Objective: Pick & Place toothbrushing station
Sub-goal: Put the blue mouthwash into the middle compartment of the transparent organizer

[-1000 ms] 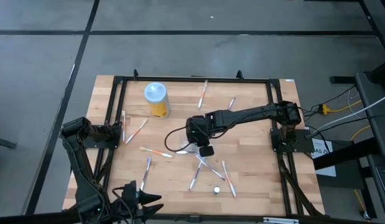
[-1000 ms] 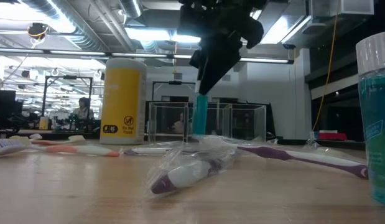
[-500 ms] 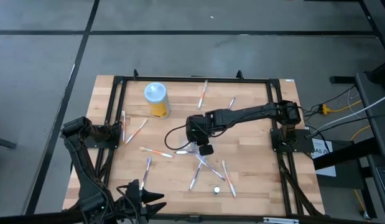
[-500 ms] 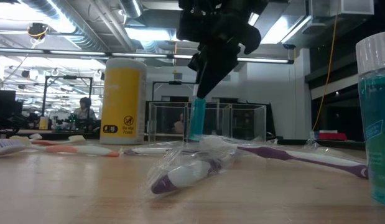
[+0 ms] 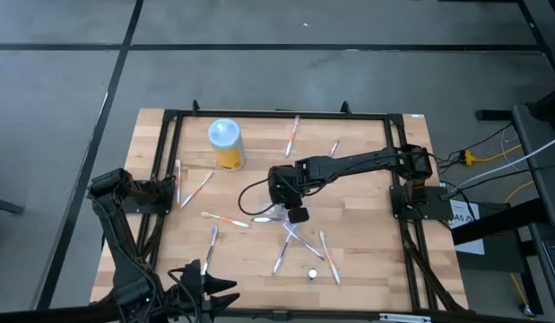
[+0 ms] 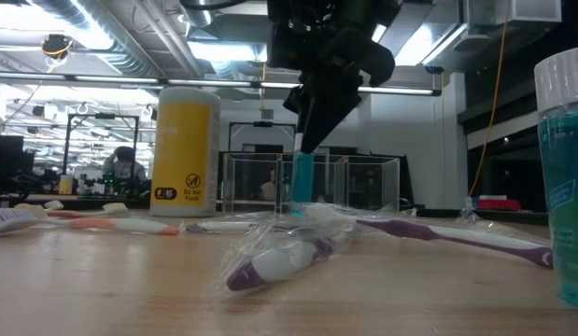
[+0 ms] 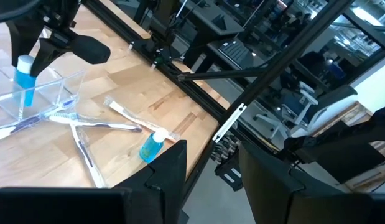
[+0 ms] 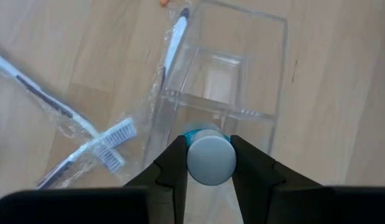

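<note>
a small blue bottle with a white cap (image 8: 209, 157) is held clamped by the right gripper (image 8: 208, 163) over the clear plastic compartmented holder (image 8: 232, 81) at mid-table, wrapped toothbrushes (image 8: 86, 146) lying beside it. the left gripper (image 7: 208, 163) is parked, fingers apart, at the table's near edge.

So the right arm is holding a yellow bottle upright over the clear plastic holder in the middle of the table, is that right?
Not quite. The bottle between the right gripper's fingers is small and blue with a white cap, not yellow. The right wrist view shows it upright over the clear plastic holder. The yellow bottle stands apart near the table's far edge in the high view.
</note>
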`<state>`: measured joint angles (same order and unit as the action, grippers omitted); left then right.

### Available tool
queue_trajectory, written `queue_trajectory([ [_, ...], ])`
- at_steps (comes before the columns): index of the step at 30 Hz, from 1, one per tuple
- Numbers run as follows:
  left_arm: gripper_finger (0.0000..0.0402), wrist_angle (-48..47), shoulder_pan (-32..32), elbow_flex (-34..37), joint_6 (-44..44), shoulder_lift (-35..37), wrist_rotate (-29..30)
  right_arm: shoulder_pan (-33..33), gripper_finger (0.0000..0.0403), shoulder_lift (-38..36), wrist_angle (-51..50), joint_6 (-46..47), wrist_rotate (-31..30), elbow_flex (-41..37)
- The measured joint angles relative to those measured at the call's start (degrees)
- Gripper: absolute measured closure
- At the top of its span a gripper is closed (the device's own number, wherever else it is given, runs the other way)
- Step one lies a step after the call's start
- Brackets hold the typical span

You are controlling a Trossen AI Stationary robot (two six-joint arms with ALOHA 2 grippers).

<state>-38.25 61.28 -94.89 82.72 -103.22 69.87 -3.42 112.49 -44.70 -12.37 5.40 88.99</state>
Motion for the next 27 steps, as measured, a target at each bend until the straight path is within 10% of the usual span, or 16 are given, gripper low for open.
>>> queue_trajectory([
  [27,0.0258,1.63,-0.74,0.0,-1.48,0.0,-0.08,-0.04,0.0305,1.55,1.01,-1.91,1.1,0.09],
])
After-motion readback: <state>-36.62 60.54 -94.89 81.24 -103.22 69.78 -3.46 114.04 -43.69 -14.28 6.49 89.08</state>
